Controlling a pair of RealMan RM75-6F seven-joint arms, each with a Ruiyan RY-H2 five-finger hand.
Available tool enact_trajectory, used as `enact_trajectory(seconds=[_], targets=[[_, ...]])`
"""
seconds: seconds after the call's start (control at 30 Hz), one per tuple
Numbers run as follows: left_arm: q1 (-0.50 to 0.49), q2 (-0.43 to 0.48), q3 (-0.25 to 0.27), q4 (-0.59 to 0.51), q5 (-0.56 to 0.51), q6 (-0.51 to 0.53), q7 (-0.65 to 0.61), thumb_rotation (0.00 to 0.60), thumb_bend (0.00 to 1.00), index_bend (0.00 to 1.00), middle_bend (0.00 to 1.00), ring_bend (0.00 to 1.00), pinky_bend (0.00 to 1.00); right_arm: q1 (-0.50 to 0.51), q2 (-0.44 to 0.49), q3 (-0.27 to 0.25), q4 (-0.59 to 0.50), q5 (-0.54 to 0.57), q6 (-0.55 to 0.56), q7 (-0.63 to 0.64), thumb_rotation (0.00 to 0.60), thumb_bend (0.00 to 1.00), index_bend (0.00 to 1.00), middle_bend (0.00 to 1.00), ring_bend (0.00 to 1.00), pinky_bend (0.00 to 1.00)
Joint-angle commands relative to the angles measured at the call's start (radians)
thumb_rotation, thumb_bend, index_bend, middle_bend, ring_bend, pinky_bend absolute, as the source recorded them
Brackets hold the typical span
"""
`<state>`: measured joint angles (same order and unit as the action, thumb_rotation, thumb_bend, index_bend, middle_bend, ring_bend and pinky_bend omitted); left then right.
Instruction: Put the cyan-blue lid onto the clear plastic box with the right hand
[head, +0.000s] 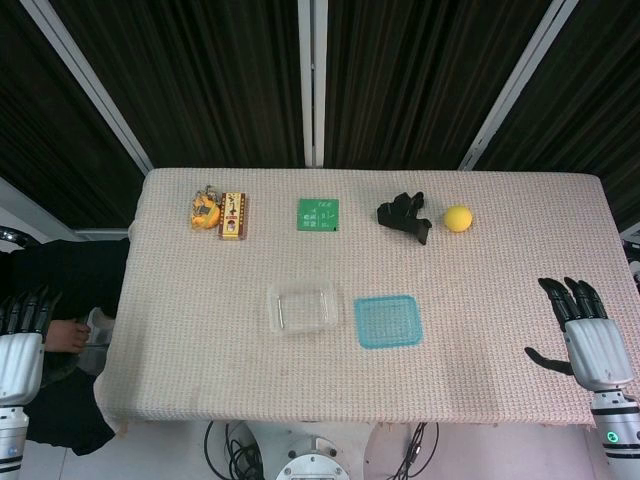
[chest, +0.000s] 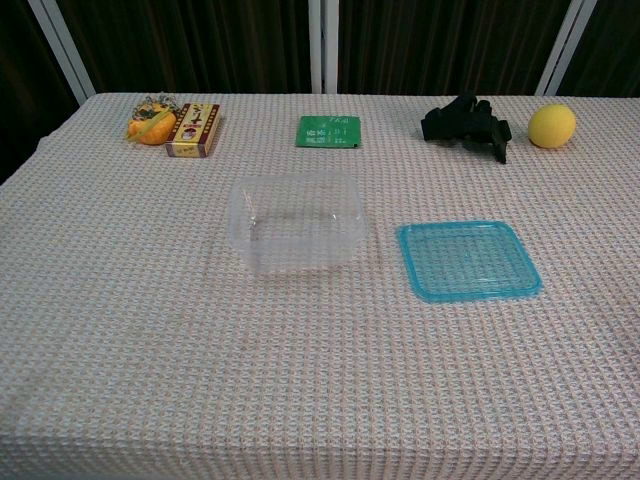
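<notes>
Right hand (head: 592, 335) hovers empty, fingers spread, at the table's (chest: 120, 350) near right edge; the cyan-blue lid (head: 388, 321) lies flat well to its left, mid-table, just right of the clear plastic box (head: 301, 306)

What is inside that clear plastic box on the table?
Nothing shows inside the clear plastic box; only the woven tablecloth is visible through its walls and floor. The cyan-blue lid lies flat beside it, not on it.
</notes>
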<state>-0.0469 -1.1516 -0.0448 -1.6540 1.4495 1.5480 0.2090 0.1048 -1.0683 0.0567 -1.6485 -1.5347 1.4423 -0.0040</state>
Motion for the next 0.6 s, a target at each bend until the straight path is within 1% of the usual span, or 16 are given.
enact_trajectory(seconds=[0.03,0.13,0.27,0.37,0.5,0.6], targets=[[0.004,0.007,0.01,-0.009,-0.01,-0.017,0.006,0.6,0.05,0.09,0.02,0.0,0.0,0.003,-0.001,-0.002,0.0,0.0,-0.005,0.002,0.6,0.03,0.0,0.12,0.0,0.05],[0.005,0.013,0.014,-0.021,-0.023,-0.033,0.007,0.6,0.05,0.09,0.02,0.0,0.0,0.003,-0.002,-0.008,-0.001,0.001,-0.013,0.004,0.6,0.03,0.0,0.12,0.0,0.05],[0.005,0.006,0.012,-0.011,-0.014,-0.027,0.002,0.6,0.05,0.09,0.02,0.0,0.0,0.008,-0.002,-0.016,-0.005,-0.007,-0.024,0.003,0.6,0.03,0.0,0.12,0.0,0.05],[0.003,0.0,0.011,-0.002,-0.008,-0.027,-0.005,0.6,0.05,0.09,0.02,0.0,0.0,0.02,0.0,-0.025,-0.022,-0.012,-0.053,0.02,0.6,0.03,0.0,0.12,0.0,0.05],[-0.001,-0.007,0.01,0.012,-0.006,-0.036,-0.017,0.6,0.05,0.09,0.02,0.0,0.0,0.087,0.018,-0.034,-0.064,-0.003,-0.188,0.053,0.6,0.03,0.0,0.12,0.0,0.05],[-0.001,-0.01,0.01,0.02,0.002,-0.033,-0.025,0.6,0.05,0.09,0.02,0.0,0.0,0.153,0.003,-0.02,-0.079,0.024,-0.293,0.048,0.6,0.03,0.0,0.12,0.0,0.04]])
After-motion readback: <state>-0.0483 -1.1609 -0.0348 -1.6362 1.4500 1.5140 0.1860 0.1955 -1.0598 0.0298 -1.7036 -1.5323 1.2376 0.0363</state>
